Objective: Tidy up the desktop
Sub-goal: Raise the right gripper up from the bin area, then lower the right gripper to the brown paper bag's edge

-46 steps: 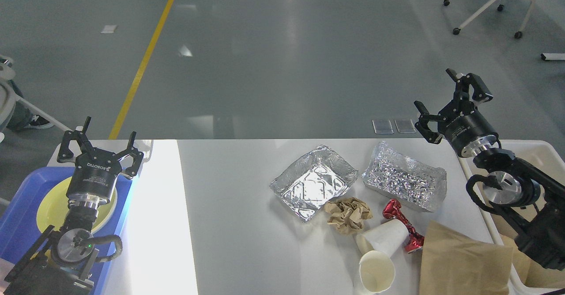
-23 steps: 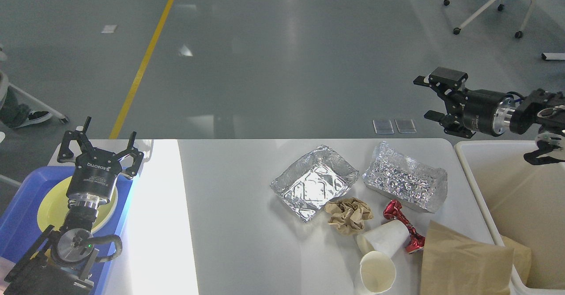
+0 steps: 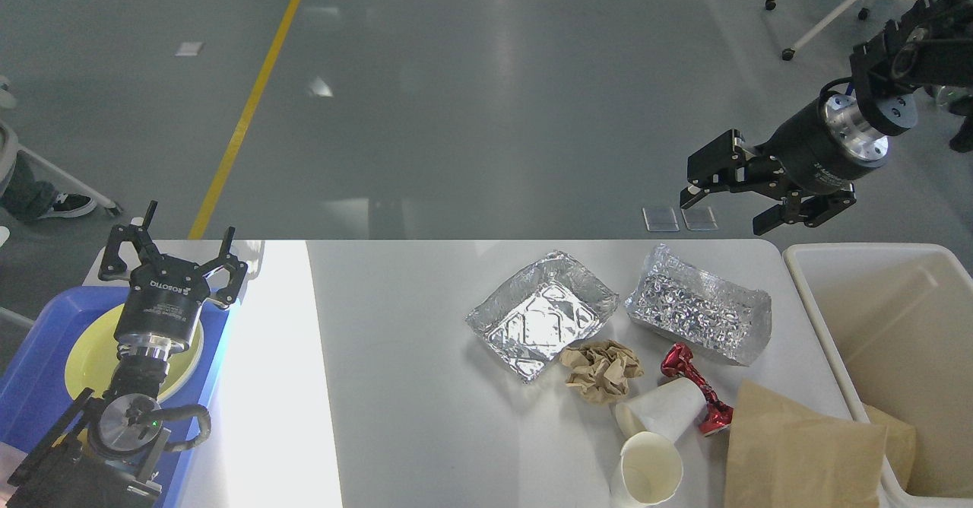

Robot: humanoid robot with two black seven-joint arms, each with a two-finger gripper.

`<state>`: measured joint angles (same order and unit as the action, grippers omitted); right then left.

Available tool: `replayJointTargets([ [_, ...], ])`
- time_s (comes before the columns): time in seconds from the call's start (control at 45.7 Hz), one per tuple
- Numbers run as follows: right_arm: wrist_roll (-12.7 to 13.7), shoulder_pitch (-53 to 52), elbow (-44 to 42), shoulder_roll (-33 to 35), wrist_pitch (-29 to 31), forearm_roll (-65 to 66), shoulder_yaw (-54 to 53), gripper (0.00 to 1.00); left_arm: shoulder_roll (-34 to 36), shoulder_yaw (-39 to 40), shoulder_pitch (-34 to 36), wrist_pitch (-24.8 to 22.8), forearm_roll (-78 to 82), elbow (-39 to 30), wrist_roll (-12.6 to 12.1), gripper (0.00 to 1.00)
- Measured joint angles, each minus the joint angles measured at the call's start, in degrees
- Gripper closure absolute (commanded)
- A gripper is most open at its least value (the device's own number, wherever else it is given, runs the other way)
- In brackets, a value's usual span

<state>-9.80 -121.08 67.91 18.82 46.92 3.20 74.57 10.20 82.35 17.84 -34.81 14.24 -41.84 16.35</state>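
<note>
- Head view: the desktop (image 3: 426, 386) fills the lower frame, bearing two foil trays (image 3: 541, 324) (image 3: 699, 313), two paper cups (image 3: 660, 411) (image 3: 645, 469), one crumpled paper wad (image 3: 600, 369), one red wrapper (image 3: 695, 388) and one brown bag (image 3: 798, 455).
- One cream bin (image 3: 889, 356) stands at its right edge; one blue tray (image 3: 38, 356) with a yellow plate (image 3: 87, 360) at its left.
- Left gripper (image 3: 173, 243) points forward, about level, above the tray, fingers spread, empty.
- Right gripper (image 3: 726, 207) hangs beyond the far edge, angled left, fingers apart, empty.
</note>
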Motion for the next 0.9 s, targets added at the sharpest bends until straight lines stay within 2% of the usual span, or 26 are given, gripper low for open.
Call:
replayJointTargets([
  [0.153, 14.33, -9.58, 9.85, -1.09, 0.44, -0.40, 0.21, 0.00, 0.00, 0.01, 0.00, 0.00, 0.00, 0.00, 0.00, 0.03],
  [0.241, 18.83, -14.01, 15.45, -1.26, 0.07, -0.61, 0.08, 0.00, 0.00, 0.01, 0.00, 0.00, 0.01, 0.00, 0.00, 0.03],
  [0.306, 19.68, -15.85, 18.37, -1.41, -0.15, -0.77, 0.07, 0.00, 0.00, 0.01, 0.00, 0.00, 0.00, 0.00, 0.00, 0.03],
  [0.459, 19.87, -18.05, 22.88, -1.46, -0.25, -2.05, 0.00, 0.00, 0.00, 0.01, 0.00, 0.00, 0.00, 0.00, 0.00, 0.03],
  [0.765, 18.98, -18.14, 23.49, 1.61, -0.58, -2.77, 1.49, 0.00, 0.00, 0.01, 0.00, 0.00, 0.00, 0.00, -0.09, 0.03],
  [0.896, 18.63, -15.98, 23.49, 6.76, -0.58, -1.08, 3.87, 0.00, 0.00, 0.01, 0.00, 0.00, 0.00, 0.00, -0.08, 0.03],
])
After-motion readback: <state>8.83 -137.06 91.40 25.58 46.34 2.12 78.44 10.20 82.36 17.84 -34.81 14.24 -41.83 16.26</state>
